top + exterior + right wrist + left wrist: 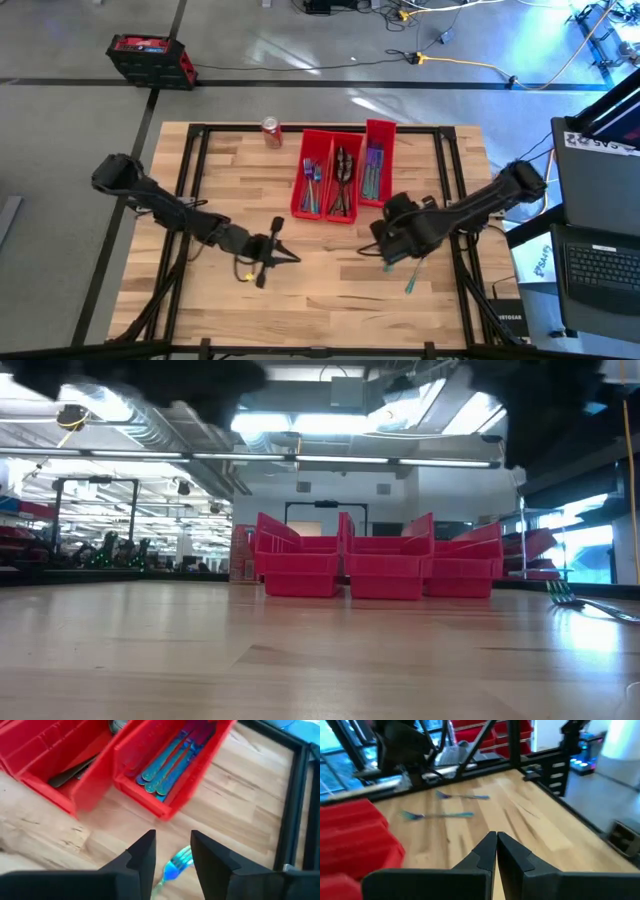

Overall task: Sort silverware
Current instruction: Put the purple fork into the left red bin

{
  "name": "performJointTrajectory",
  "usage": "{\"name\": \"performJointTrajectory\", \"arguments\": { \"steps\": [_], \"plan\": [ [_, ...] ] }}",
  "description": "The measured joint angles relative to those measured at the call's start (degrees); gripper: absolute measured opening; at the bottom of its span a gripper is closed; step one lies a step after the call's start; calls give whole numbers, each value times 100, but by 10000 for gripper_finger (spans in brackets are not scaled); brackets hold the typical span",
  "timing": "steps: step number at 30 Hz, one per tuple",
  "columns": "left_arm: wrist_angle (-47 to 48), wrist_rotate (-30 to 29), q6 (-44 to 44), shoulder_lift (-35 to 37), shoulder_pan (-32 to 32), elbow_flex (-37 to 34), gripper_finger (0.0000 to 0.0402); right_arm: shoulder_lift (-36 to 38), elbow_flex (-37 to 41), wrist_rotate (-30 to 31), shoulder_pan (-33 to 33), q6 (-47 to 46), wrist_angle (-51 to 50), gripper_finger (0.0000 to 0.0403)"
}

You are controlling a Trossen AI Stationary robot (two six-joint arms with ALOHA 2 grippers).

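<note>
Right gripper is hovering part-open over a slim iridescent teal fork at 5 o'clock of the glossy red bins, left gripper is sitting pinched shut, holding nothing

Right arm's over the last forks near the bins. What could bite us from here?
1. The right gripper has its jaws open over one fork, nothing held yet; closing on the tines alone might let it slip.
2. A second fork lies close beside the first; it may get nudged.
3. The nearest red bin sits just ahead, so a low carry could clip its wall.
</note>
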State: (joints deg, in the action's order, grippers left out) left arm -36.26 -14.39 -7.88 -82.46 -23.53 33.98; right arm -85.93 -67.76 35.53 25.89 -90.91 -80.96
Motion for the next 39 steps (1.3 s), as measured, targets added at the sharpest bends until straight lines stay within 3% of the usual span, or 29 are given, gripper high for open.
{"name": "performJointTrajectory", "arguments": {
  "steps": [5,11,16,21,29,33,39],
  "plan": [
    [4,295,1,-830,399,824,0,1158,1030,-379,116,24,551,83],
    [-31,393,303,-1659,727,1671,0,2424,2216,-1028,114,568,847,87],
    [-68,393,491,-1964,837,2175,0,3201,2842,-1257,100,1030,949,113],
    [-21,393,489,-2078,890,2333,0,3731,3076,-1160,-284,1347,1166,165],
    [-39,352,490,-2078,1021,2336,0,3548,3188,-1212,-779,1494,1690,249],
    [-37,351,512,-2076,1056,2336,0,3109,3188,-1510,-1003,1855,1930,256],
    [-25,350,543,-2074,1063,2336,0,2722,3190,-2143,-1668,3292,2707,255]
  ]
}}
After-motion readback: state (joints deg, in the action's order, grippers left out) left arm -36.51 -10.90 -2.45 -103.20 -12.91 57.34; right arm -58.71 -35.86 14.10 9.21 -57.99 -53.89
